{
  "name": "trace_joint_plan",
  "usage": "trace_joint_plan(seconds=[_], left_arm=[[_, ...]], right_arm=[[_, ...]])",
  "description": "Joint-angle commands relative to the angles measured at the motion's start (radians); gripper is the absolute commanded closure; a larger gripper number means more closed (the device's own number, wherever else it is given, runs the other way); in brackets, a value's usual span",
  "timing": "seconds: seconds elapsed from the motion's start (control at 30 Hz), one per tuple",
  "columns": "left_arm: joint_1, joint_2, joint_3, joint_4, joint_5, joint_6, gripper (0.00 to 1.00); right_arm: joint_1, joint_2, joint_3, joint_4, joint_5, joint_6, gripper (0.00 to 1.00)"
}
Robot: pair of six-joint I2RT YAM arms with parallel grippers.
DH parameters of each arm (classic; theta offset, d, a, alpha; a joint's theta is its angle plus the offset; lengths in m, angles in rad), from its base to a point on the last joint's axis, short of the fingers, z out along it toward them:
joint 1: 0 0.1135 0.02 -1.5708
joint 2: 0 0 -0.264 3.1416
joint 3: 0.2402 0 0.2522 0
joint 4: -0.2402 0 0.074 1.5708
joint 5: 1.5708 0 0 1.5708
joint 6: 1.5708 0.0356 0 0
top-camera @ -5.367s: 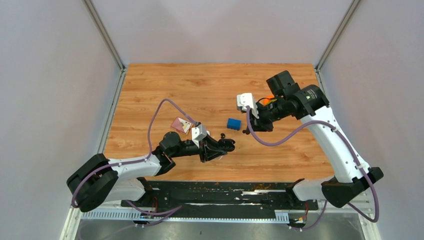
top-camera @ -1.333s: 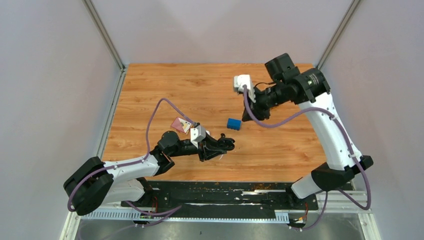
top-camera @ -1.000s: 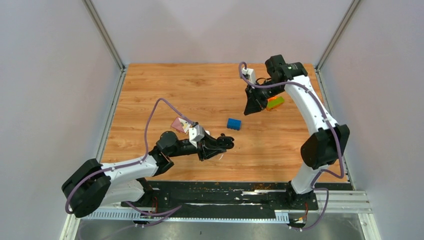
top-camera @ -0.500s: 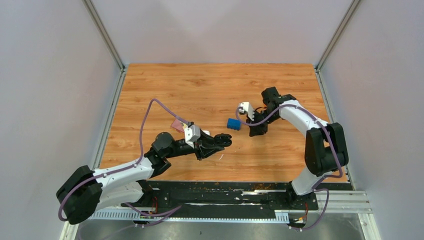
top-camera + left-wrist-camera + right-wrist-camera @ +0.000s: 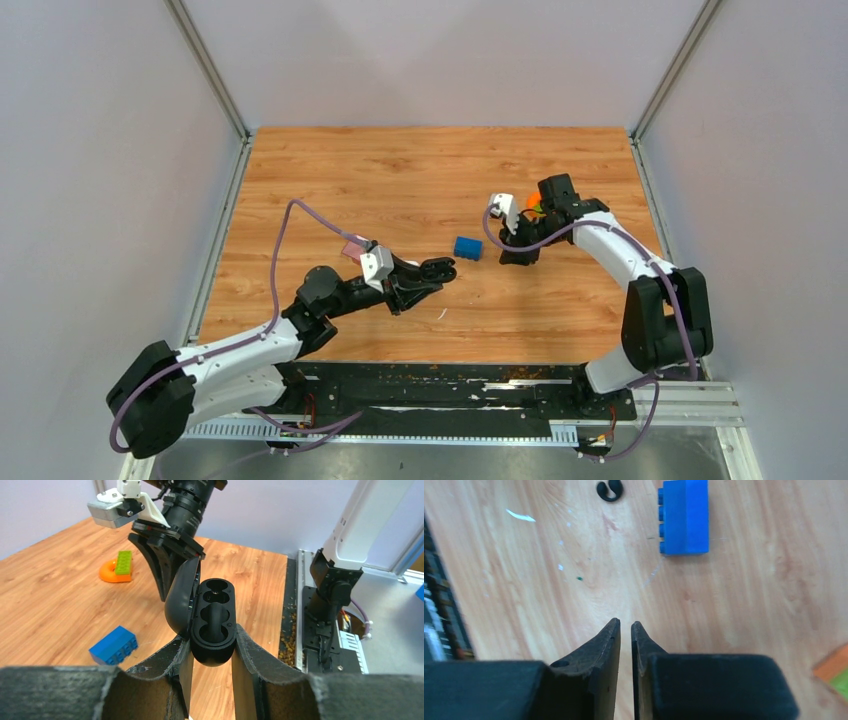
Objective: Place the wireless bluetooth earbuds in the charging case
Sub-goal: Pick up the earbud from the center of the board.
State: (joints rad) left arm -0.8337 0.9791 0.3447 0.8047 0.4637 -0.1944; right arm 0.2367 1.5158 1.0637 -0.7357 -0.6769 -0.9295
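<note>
Your left gripper [image 5: 212, 647] clamped on charging case [image 5: 214, 611]: black, lid hinged open, one well holding an earbud, the other empty. Your right gripper [image 5: 625, 625]: jaws parted by thin slit, nothing between. Other earbud [image 5: 609, 490] seen: black, small curled bean, on table [image 5: 549, 585], 12 o'clock from right fingertips; blue block [image 5: 684, 516] just beside it, 1 o'clock.

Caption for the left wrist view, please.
Left gripper clamps the open black charging case, one well holding an earbud, the other empty, right gripper beyond it.

Wooden table [image 5: 400, 170] carries a blue block [image 5: 467, 247], black earbud [image 5: 609, 490], white sliver [image 5: 521, 515].
</note>
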Motion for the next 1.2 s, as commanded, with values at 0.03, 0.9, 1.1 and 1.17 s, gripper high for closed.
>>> trace_joint_plan(seconds=[0.03,0.9,1.1,1.17], left_arm=[[0.016,-0.045,-0.013,0.015,-0.077,0.030,1.00],[0.016,-0.044,-0.013,0.012,-0.054,0.029,1.00],[0.018,-0.037,-0.011,0.009,-0.053,0.036,1.00],[0.017,-0.034,-0.009,0.008,-0.050,0.038,1.00]], right_arm=[[0.013,0.075,0.060,-0.025,-0.161,0.278,0.85],[0.214,0.432,0.301,0.086,0.050,0.842,0.87],[0.216,0.485,0.339,0.087,0.001,0.874,0.86],[0.216,0.493,0.347,0.088,-0.004,0.880,0.85]])
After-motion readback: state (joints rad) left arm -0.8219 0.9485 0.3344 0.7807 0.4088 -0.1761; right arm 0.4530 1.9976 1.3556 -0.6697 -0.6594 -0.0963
